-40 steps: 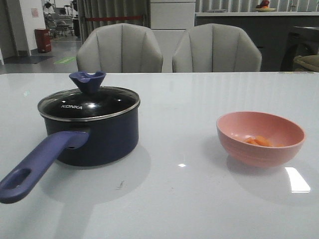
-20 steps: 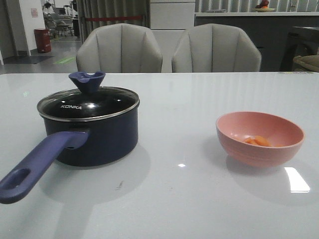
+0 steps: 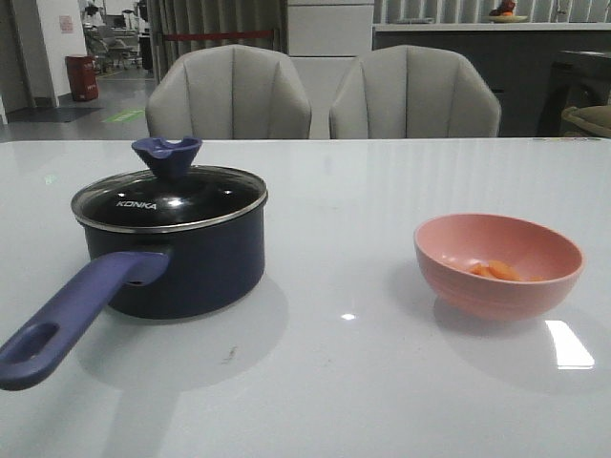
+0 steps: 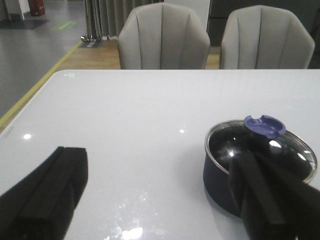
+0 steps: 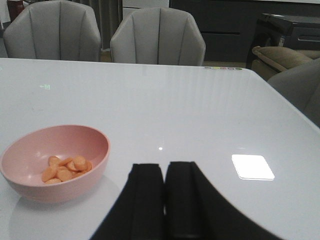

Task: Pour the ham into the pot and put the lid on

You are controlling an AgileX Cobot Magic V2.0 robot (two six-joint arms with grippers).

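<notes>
Chairs (image 3: 229, 93), two grey padded ones, stand behind the far edge of the glossy white table (image 3: 382, 191) in the front view. The pot (image 3: 181, 258), dark navy and round, sits toward the left edge, its long purple-blue handle (image 3: 72, 310) with a hole at the end reaching toward the near left corner. The lid (image 3: 172, 196), glass with a steel rim and a flared blue knob, rests closed on the pot, white KONKA lettering showing. A smooth pink bowl (image 3: 498, 265) stands toward the right edge, well apart from the pot, with the ham (image 3: 495, 271) lying as small orange chunks in its bottom. Bare tabletop lies between pot and bowl and along the near edge; neither arm shows here.

In the left wrist view the left gripper (image 4: 160, 200) has its black fingers (image 4: 47, 195) spread wide with nothing between them; one finger overlaps the near side of the pot (image 4: 220, 175), whether touching I cannot tell. The lid (image 4: 265, 145) is seated, and open table runs to the far edge and both chairs.

In the right wrist view the right gripper (image 5: 165, 200) has its two black fingers (image 5: 142, 200) pressed together, holding nothing. The bowl (image 5: 55, 162) stands near, off to one side and apart from the fingers, the ham (image 5: 65, 169) heaped inside. A bright window reflection (image 5: 252, 166) lies on the table, and a dark sofa (image 5: 285, 55) stands beyond the table's far corner
</notes>
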